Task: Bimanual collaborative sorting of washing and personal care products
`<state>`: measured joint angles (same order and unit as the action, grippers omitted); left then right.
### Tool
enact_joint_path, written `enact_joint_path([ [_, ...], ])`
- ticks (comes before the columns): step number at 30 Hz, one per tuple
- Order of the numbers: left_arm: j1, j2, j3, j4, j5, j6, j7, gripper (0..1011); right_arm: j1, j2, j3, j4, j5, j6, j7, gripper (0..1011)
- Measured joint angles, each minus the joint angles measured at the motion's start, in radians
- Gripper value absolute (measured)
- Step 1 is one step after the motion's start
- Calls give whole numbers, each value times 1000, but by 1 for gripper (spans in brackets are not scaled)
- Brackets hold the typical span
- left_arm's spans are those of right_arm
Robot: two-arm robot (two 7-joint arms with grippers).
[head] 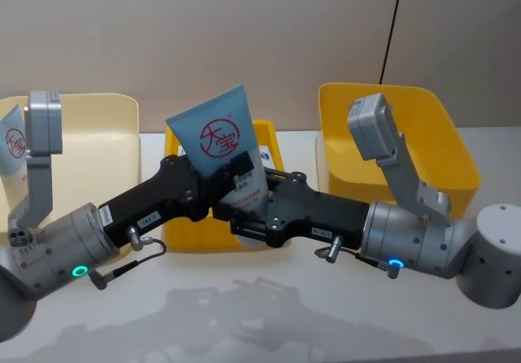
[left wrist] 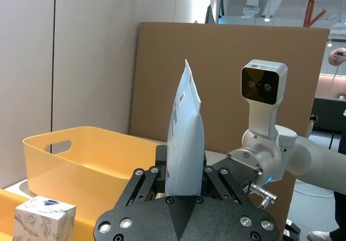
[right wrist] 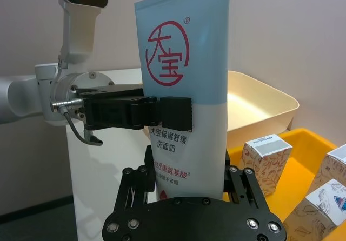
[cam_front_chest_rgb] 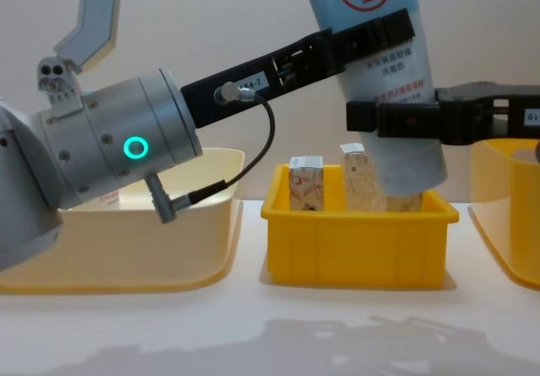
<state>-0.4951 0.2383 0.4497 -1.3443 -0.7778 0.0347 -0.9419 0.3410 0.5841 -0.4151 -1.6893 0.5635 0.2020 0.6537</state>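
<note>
Light-blue tube (head: 221, 135) stands nearly upright over the middle yellow bin (head: 183, 237), where white cartons (cam_front_chest_rgb: 305, 182) sit. My left gripper (head: 234, 168) clamps its middle, and my right gripper (head: 247, 215) clamps lower down.

Three bins stand in a row on the worktop (head: 244, 314): the left bin (head: 98, 102), the middle bin (cam_front_chest_rgb: 354, 249) and the right bin (head: 444, 155). A squeeze tube (head: 218, 131) stands upright over the middle bin. The left gripper (cam_front_chest_rgb: 380, 34) clamps it higher up and the right gripper (cam_front_chest_rgb: 396, 121) lower down. Two cartons (cam_front_chest_rgb: 305, 184) stand inside the middle bin, left of the tube's lower end. A second tube (head: 10, 139) sits at the left bin's left side.
</note>
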Motion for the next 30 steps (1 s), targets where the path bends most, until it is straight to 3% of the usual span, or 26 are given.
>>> enact_joint_path([
  [11,0,0,0,0,0,0,0,291,3,0,-4,1,-4,0,-3,571],
  [14,0,0,0,0,0,0,0,356,3,0,-5,2,-5,0,-3,555],
  [15,0,0,0,0,0,0,0,423,4,0,-5,2,-6,0,-3,541],
  [19,0,0,0,0,0,0,0,493,4,0,-6,2,-6,0,-4,526],
  [30,0,0,0,0,0,0,0,850,5,0,-7,2,-7,0,-4,463],
])
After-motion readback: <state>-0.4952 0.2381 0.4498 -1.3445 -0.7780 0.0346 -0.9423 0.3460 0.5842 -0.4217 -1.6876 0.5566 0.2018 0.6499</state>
